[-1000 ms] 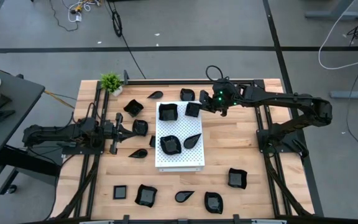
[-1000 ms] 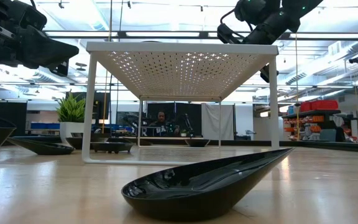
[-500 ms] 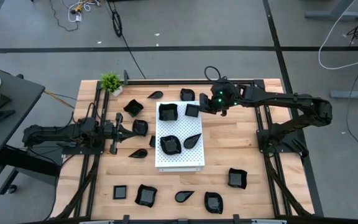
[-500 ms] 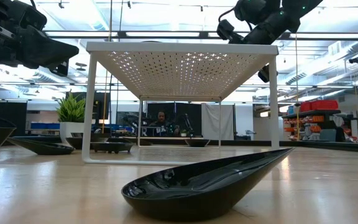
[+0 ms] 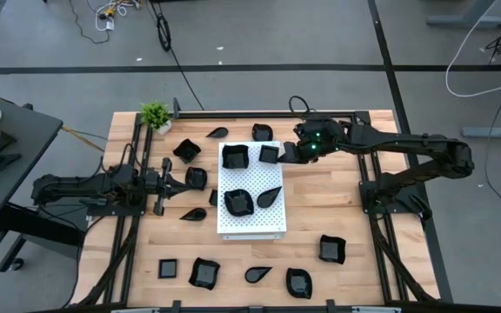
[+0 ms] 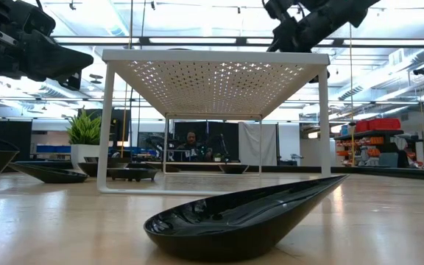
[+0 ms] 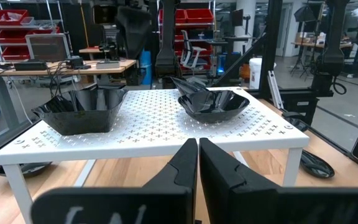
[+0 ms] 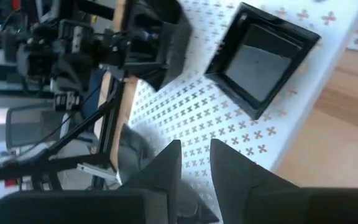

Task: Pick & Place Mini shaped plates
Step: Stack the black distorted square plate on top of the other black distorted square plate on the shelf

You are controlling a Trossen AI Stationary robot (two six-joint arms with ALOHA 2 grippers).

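Right wrist view shows the right gripper [image 8: 194, 158] narrowly parted, empty, just beside the square plate [image 8: 263, 59].

Right hand [image 5: 292, 155] let go of the small square plate [image 5: 270, 154], now sitting on the white board's [image 5: 252, 222] far corner, and pulled back off to the side, fingers slightly parted.

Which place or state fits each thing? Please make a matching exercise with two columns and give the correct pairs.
Things:
1. small square plate
2. green plant
3. left gripper
4. right gripper

Places or states:
A. far left corner of the table
B. jaws shut, beside the white board's left edge
C. lying on the white board, far right corner
D. jaws slightly apart, holding nothing

Pairs: 1-C, 2-A, 3-B, 4-D
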